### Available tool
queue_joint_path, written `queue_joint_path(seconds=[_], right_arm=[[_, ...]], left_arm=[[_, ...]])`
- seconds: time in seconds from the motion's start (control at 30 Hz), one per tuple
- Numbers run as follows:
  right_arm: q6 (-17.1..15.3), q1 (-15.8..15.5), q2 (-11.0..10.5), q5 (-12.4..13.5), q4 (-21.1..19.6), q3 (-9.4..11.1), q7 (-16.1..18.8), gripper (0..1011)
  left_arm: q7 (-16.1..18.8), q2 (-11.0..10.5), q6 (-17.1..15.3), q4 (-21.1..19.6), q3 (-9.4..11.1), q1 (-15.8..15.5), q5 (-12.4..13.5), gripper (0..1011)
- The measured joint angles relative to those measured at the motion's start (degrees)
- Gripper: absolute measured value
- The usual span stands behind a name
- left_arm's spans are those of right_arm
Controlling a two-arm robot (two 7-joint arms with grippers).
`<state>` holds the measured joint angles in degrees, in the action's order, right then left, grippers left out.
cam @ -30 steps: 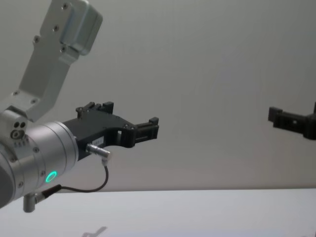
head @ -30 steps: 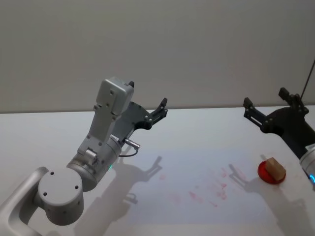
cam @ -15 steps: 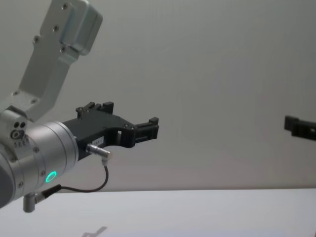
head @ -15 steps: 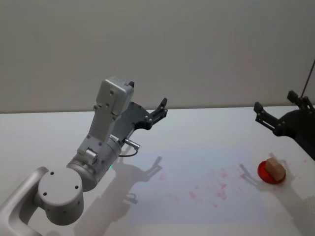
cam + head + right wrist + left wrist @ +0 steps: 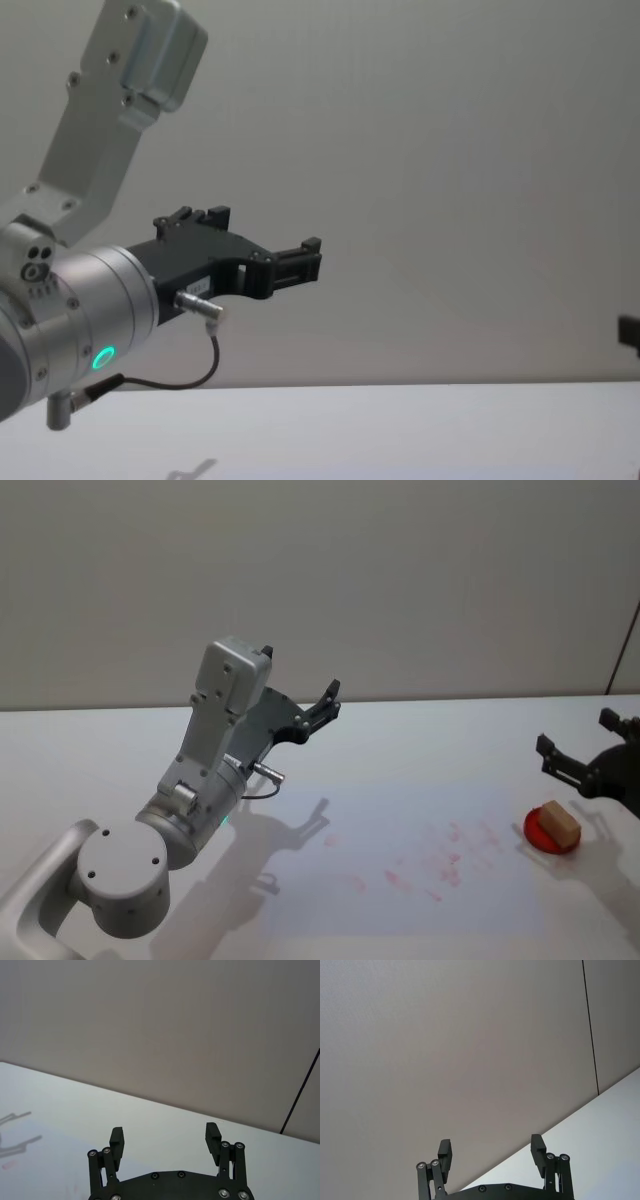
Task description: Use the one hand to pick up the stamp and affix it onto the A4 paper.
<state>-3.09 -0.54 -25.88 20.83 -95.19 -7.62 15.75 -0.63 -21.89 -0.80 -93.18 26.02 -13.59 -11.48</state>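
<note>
Lower than before, the right gripper (image 5: 577,732), wide and empty, hangs at 1 o'clock of the stamp (image 5: 560,823), which lies on a red pad (image 5: 535,830) at the 3 o'clock side of the A4 paper (image 5: 400,820). The left gripper (image 5: 328,696) is parked, also wide.

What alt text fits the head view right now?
The wooden stamp sits on a round red pad at far right, with the open right gripper close by. The paper bears red marks; the left gripper is raised, open.
</note>
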Motion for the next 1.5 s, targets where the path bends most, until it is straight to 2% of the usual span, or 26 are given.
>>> queue_joint_path(seconds=[0.47, 0.8, 1.13, 1.5], right_arm=[[-1.8, -2.7, -2.3, -0.9, 1.9, 1.0, 1.5, 1001], [-3.0, -3.7, -3.1, -1.5, 3.3, 1.3, 1.4, 1001], [-4.0, -3.9, -3.0, -1.4, 4.0, 1.3, 1.3, 1001], [-4.4, -2.9, -1.9, -0.8, 5.2, 0.5, 2.0, 1001]], left_arm=[[0.0, 0.0, 0.0, 0.0, 0.0, 0.0, 0.0, 1001], [0.0, 0.0, 0.0, 0.0, 0.0, 0.0, 0.0, 1001], [0.0, 0.0, 0.0, 0.0, 0.0, 0.0, 0.0, 1001], [0.0, 0.0, 0.0, 0.0, 0.0, 0.0, 0.0, 1001]])
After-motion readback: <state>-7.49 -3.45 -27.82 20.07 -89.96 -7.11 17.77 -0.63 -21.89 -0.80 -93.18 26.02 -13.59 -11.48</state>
